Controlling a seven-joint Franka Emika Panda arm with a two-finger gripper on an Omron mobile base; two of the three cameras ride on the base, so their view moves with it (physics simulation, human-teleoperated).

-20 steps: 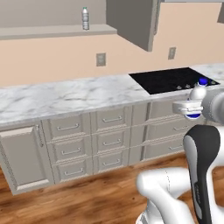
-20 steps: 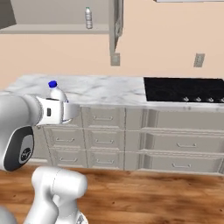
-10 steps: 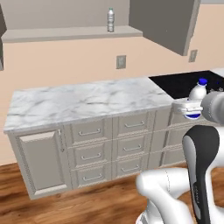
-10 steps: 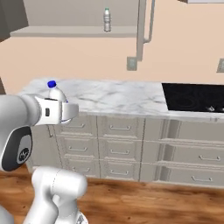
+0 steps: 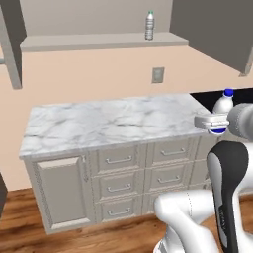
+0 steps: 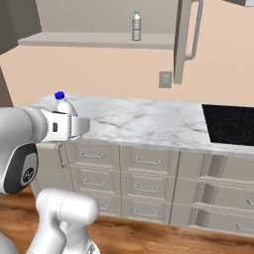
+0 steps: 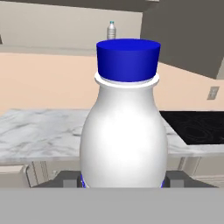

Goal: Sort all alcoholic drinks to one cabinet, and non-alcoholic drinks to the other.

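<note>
The step in hand looks like carrying the white blue-capped bottle (image 7: 124, 127) to the open cabinet shelf (image 5: 99, 42), where the clear plastic bottle (image 5: 149, 25) already stands upright. To do it well, the arm should keep the bottle upright during the lift, rise well above the marble table (image 5: 108, 121), clear the shelf's front edge, and come in beside the clear bottle rather than at it, so the two do not knock. The open cabinet door (image 6: 186, 39) hangs to the right of the clear bottle in the right base view, so the approach is better made from the left of that bottle, where the shelf is bare. Set the base down flat on the shelf before letting go.

The gripper (image 6: 74, 126) has its jaws partly closed on the lower body of the white bottle; in the hand view the dark finger tips (image 7: 65, 180) press against both its sides. The bottle is held in the air in front of the table, well below the shelf.
</note>
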